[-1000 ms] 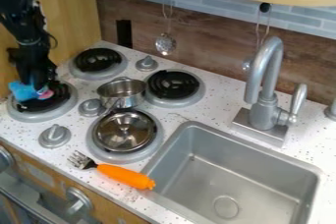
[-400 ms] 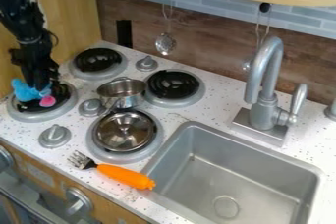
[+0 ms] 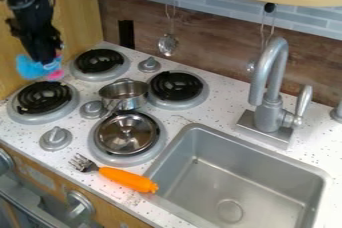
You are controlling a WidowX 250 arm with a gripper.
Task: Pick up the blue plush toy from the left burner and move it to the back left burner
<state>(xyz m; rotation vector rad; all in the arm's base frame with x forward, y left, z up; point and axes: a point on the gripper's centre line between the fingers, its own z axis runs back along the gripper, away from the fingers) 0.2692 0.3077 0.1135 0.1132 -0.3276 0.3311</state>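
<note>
Bright, diffuse light leaves glints on the faucet (image 3: 260, 83) and metal lid (image 3: 125, 134).

Four burners (image 3: 29, 116) occupy the left part of the table (image 3: 217, 104); the sink (image 3: 267, 187) lies to their right, with the faucet (image 3: 267, 114) behind it. A pot (image 3: 123, 96) stands among the burners, just behind a pan or lid (image 3: 125, 134) on the front right one. The fork (image 3: 127, 179) lies before that burner, beside the sink's left edge. At the left, the end effector (image 3: 45, 63) holds a toy (image 3: 30, 68) above the table.
</note>
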